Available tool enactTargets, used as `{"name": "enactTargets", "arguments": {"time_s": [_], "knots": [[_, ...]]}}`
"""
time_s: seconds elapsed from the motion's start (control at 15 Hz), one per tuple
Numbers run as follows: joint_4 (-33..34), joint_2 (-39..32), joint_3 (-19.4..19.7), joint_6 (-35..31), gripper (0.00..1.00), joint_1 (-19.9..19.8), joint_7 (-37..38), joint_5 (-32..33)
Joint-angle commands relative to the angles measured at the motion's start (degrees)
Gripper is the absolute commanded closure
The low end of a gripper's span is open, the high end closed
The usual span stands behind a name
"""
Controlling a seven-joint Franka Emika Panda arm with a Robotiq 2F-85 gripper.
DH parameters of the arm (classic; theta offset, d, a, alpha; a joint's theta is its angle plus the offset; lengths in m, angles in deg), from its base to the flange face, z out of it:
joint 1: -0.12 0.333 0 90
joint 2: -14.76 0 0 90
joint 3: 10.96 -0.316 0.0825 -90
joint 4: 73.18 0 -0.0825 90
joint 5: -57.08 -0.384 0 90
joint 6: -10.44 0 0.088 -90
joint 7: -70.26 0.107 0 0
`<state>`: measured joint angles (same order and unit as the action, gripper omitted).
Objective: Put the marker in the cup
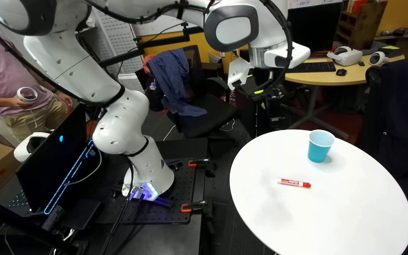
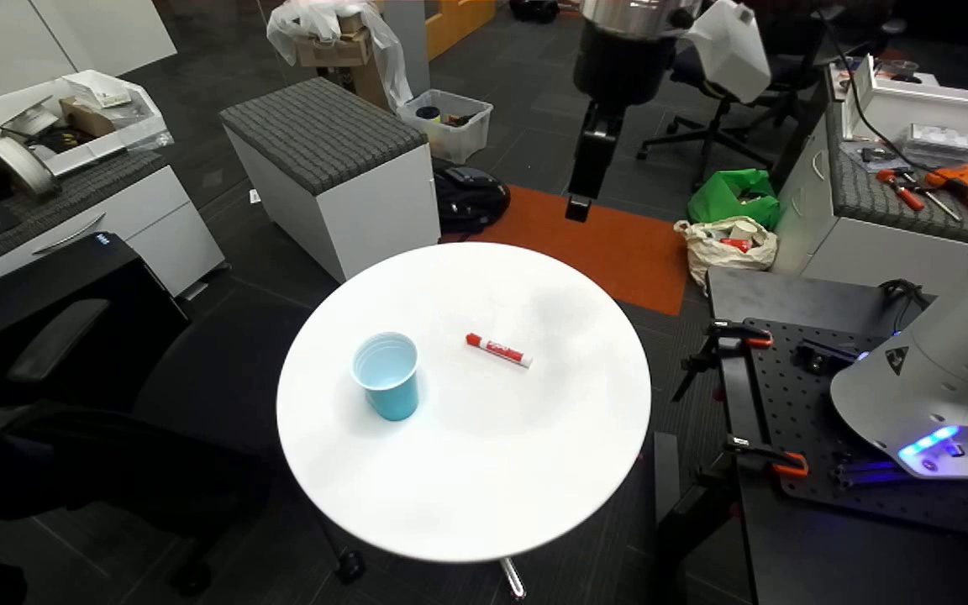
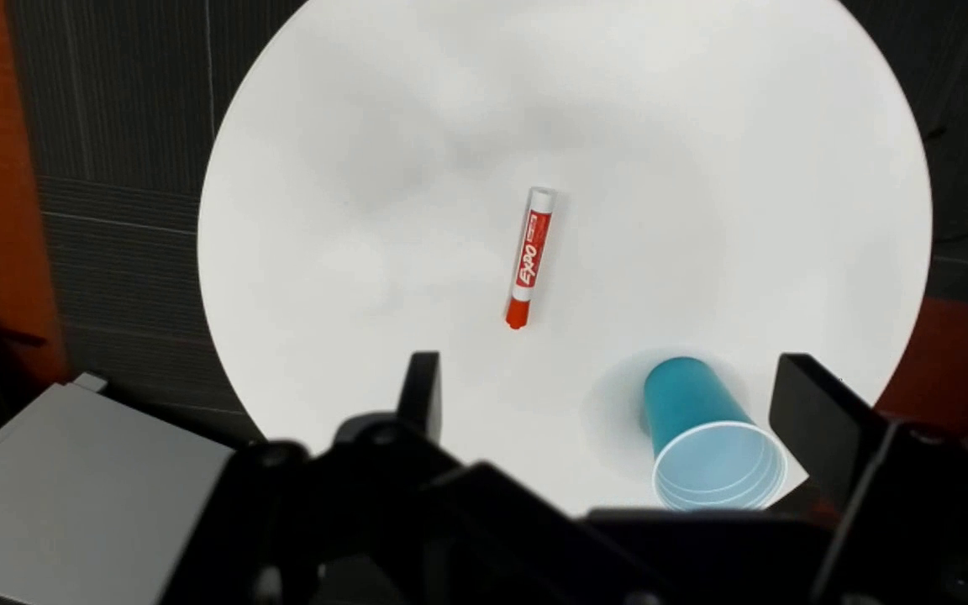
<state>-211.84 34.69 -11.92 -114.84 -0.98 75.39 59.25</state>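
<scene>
The marker (image 1: 294, 183) is red and white and lies flat on a round white table (image 1: 338, 219). It also shows in an exterior view (image 2: 498, 349) and in the wrist view (image 3: 530, 256), with its red cap toward the cup's side. The light-blue cup (image 1: 320, 146) stands upright on the table, apart from the marker. It shows in an exterior view (image 2: 389, 376) and in the wrist view (image 3: 690, 403), its inside visibly empty. My gripper (image 3: 610, 391) is open and empty, high above the table. In an exterior view its fingertips (image 2: 578, 208) point down.
A dark chair (image 2: 198, 378) stands close to the table on the cup's side. A padded cabinet (image 2: 333, 143) stands beyond the table. The robot's black base table (image 1: 186, 233) is separated from the white table by a gap.
</scene>
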Motion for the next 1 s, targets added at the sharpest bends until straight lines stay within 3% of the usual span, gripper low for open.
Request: {"name": "enactTargets", "arguments": {"time_s": [0.0,0.93], "knots": [[4.3,-8.2,-0.4,-3.5,0.0,-1.0,3.8,1.0],[4.3,-23.6,0.8,-18.1,0.0,-0.1,8.1,1.6]]}}
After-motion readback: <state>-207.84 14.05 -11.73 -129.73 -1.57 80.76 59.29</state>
